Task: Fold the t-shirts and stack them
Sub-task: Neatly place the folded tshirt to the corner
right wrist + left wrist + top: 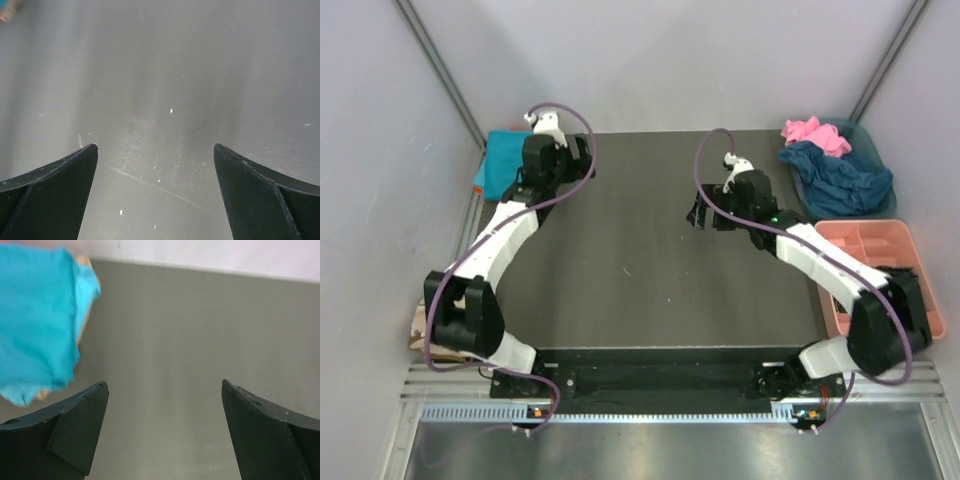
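The dark counter (pixel 640 270) carries both arms. A turquoise t-shirt (pixel 500 162) lies flattened at its ten o'clock corner, partly over the counter's left edge. The left hand (pixel 584 162) sits just to the three o'clock side of that shirt, near it but apart from it, with its two fingers spread wide and nothing between them. In the left wrist view the same hand (pixel 165 390) shows only bare grey counter between its fingers, and the turquoise t-shirt (pixel 35 315) fills the ten o'clock part of the frame, lying over a tan edge (pixel 86 262) that peeks out beside it.

At about two o'clock of the counter, a teal bin (pixel 868 138) holds a crumpled pink t-shirt (pixel 815 133) on top of a crumpled navy t-shirt (pixel 840 178), which spills over the bin's near rim. A pink compartment tray (pixel 872 232) stands at four o'clock, just beside the bin.

The right hand (pixel 700 214) is over the counter a little toward one o'clock from the middle, well apart from all the shirts. Its fingers are also spread wide and hold nothing, and the right wrist view shows this hand (pixel 155 150) over scuffed bare counter. A purple cable (pixel 705 150) loops above that wrist
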You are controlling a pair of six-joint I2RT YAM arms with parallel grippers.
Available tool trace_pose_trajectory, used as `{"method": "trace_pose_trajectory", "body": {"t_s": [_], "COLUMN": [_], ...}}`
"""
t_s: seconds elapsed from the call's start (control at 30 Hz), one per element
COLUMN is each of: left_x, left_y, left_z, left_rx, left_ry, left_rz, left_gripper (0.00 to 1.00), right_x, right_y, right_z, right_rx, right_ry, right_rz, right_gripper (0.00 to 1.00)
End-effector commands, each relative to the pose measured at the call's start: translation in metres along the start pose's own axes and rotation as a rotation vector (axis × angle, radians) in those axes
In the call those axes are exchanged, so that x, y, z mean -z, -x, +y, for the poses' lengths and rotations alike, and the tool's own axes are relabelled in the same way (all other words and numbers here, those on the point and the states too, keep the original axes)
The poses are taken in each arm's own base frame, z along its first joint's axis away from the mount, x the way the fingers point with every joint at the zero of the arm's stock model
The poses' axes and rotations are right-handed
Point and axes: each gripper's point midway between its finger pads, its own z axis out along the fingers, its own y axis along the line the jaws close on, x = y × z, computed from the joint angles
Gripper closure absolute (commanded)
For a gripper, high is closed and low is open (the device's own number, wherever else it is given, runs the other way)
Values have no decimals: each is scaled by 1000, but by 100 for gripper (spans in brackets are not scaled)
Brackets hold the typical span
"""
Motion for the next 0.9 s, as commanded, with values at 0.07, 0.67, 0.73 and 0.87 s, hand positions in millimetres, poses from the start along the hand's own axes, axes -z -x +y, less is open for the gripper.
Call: {"method": "trace_pose_trajectory", "body": {"t_s": [0.07, 0.67, 0.73, 0.87], "left_x": [40, 118, 119, 118], "left_y": [-41, -122, -126, -132], "left_z": [-16, 61, 62, 65], "left_rx": [67, 53, 62, 90], "left_ry": [-6, 227, 225, 239], "left_rz": [-26, -97, -98, -99], "left_gripper": [1, 1, 1, 1], "right_x": [62, 142, 145, 149], "right_y": [1, -77, -79, -83], "right_z": [-13, -90, -95, -97], "right_rx": [64, -88, -89, -88], "right_ry": [-102, -386, -405, -409], "right_rz": [-153, -291, -300, -300], "right_gripper": [1, 1, 1, 1]}}
